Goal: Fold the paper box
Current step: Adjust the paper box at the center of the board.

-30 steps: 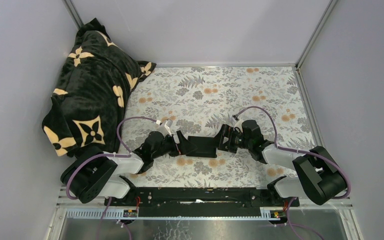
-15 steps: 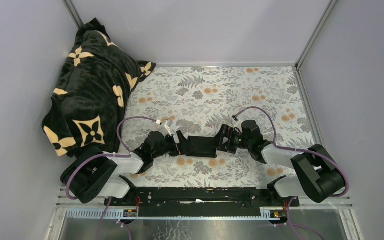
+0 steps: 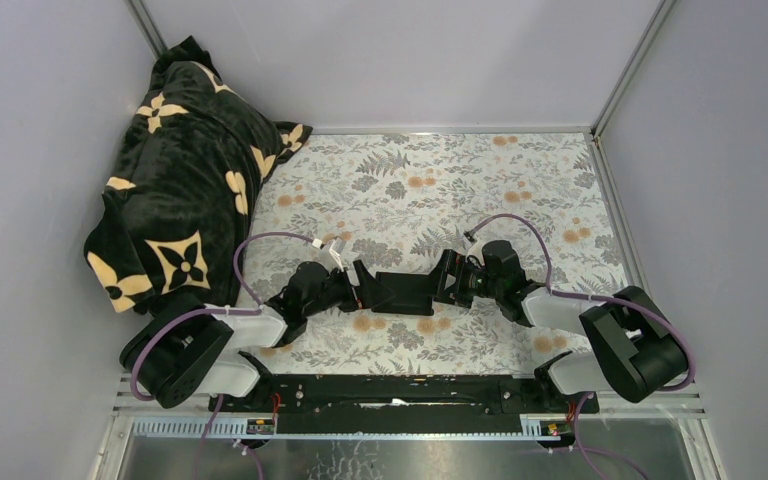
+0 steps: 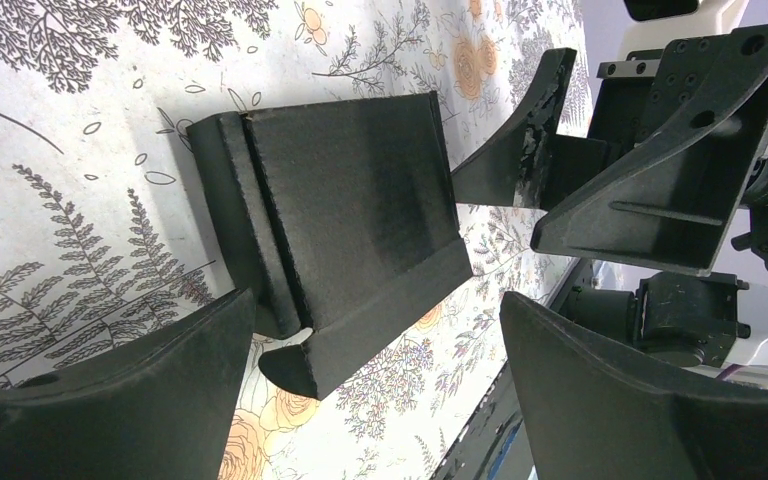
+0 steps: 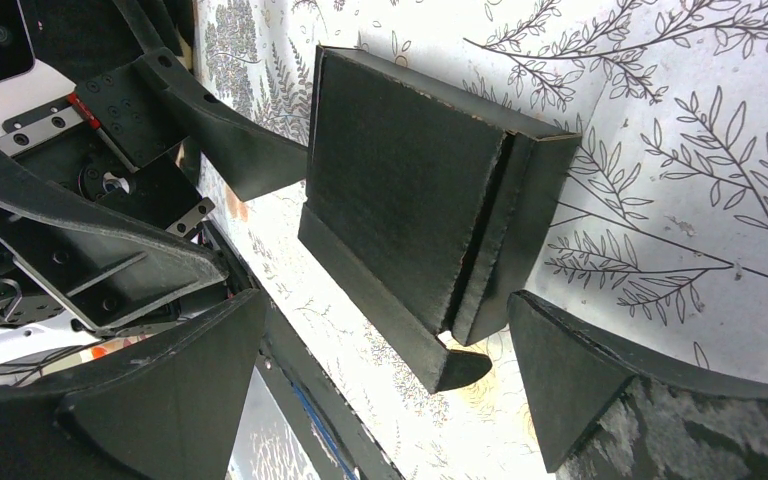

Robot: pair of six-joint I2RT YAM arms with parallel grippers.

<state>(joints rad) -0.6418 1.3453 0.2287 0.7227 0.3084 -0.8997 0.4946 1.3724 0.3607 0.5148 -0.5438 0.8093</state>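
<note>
We see the paper box [image 3: 405, 292] lying on the floral tabletop [image 3: 440, 180] between our left gripper [image 3: 363, 288] and right gripper [image 3: 447, 281], both with fingers spread wide

Left tool [image 3: 363, 287], right tool [image 3: 444, 282]: jaws apart

I see a table under a white floral-print cover [image 3: 480, 170]. On it, near the front middle, lies a matte black thin-card paper box [image 3: 405, 292]. A black plush cream-flowered blanket [image 3: 185, 170] heaps at far left.
</note>
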